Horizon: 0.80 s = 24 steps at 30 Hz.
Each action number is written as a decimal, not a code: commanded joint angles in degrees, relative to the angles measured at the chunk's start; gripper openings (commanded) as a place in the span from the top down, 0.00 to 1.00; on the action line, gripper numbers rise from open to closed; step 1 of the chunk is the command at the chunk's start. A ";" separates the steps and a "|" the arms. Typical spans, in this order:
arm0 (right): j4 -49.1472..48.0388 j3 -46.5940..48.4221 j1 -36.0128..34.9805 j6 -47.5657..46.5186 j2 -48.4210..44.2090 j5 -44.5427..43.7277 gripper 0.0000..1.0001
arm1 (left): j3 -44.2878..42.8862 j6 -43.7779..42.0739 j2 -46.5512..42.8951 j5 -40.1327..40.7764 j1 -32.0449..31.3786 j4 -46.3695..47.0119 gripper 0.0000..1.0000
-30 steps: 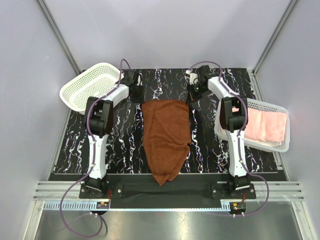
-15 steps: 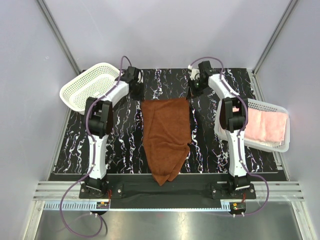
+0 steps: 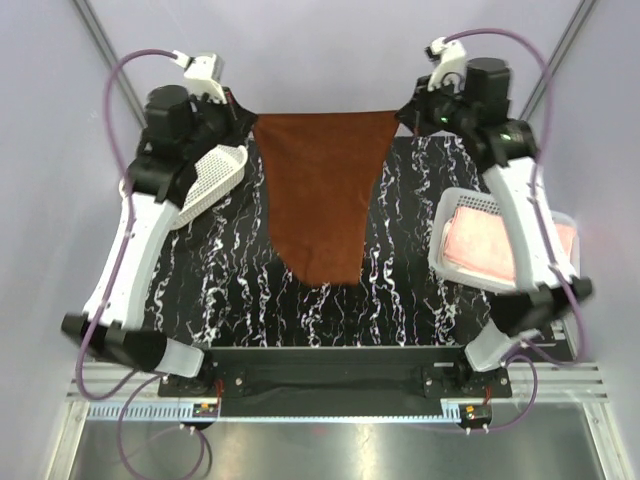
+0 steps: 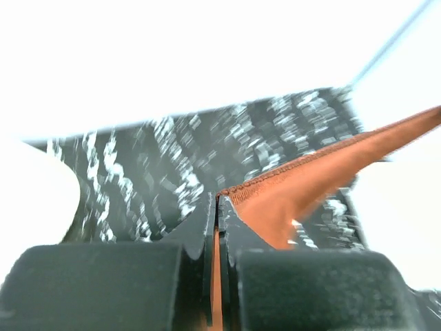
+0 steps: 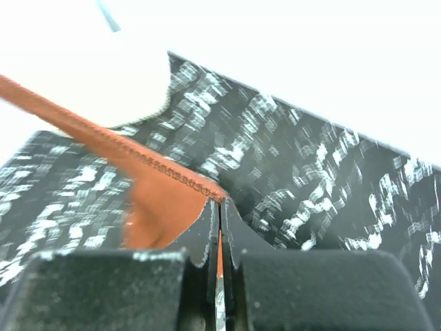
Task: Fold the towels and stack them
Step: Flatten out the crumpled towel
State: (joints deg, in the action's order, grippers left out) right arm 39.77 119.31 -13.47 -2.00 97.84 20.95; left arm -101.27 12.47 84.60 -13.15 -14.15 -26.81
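The rust-brown towel (image 3: 322, 190) hangs, top edge left-right, blunt lower edge downward.

Black tabletop (image 3: 420, 290) veined with white marbling, pale grey walls (image 3: 320, 50) far, left and right, aluminium struts (image 3: 100, 42) in far corners, ribbed metal rail (image 3: 110, 385) along near edge, even light.

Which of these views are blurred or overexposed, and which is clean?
Top external: sharp and evenly lit, the rust-brown towel crisp against the marbled table. Left wrist: table pattern smeared, background blown out white, only the towel hem at the jaws readable. Right wrist: the same smear and white washout.
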 commanded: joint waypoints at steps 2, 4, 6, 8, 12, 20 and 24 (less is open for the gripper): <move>-5.83 -15.02 -4.45 0.94 -17.48 3.04 1.00 | 8.97 -2.10 -12.50 -8.80 -0.17 3.96 1.00; -9.26 -19.44 -5.77 3.65 -26.33 3.48 1.00 | 10.83 -2.36 -18.99 -10.05 -0.79 3.61 1.00; -12.50 -24.63 -6.91 5.24 -31.64 5.75 1.00 | 11.97 -1.58 -22.88 -11.54 -1.67 2.82 1.00; -16.62 -29.10 -7.09 8.32 -40.85 9.26 1.00 | 12.33 0.35 -27.53 -13.30 -2.37 2.12 1.00; -22.87 -32.99 -7.27 13.33 -46.94 11.21 1.00 | 12.86 4.22 -32.12 -17.34 -3.25 3.42 1.00; -26.14 -32.56 -7.18 15.98 -50.12 7.98 1.00 | 6.11 7.14 -31.78 -18.24 -3.51 2.22 1.00; -24.48 -31.24 -7.27 11.76 -46.61 -4.73 1.00 | 1.09 2.75 -25.81 -11.21 -3.51 -5.26 1.00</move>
State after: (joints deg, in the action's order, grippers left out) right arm 17.21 86.89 -20.58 11.77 48.12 26.87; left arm -96.55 17.82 54.61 -29.87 -17.74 -27.86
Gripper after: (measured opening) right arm 0.011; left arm 0.012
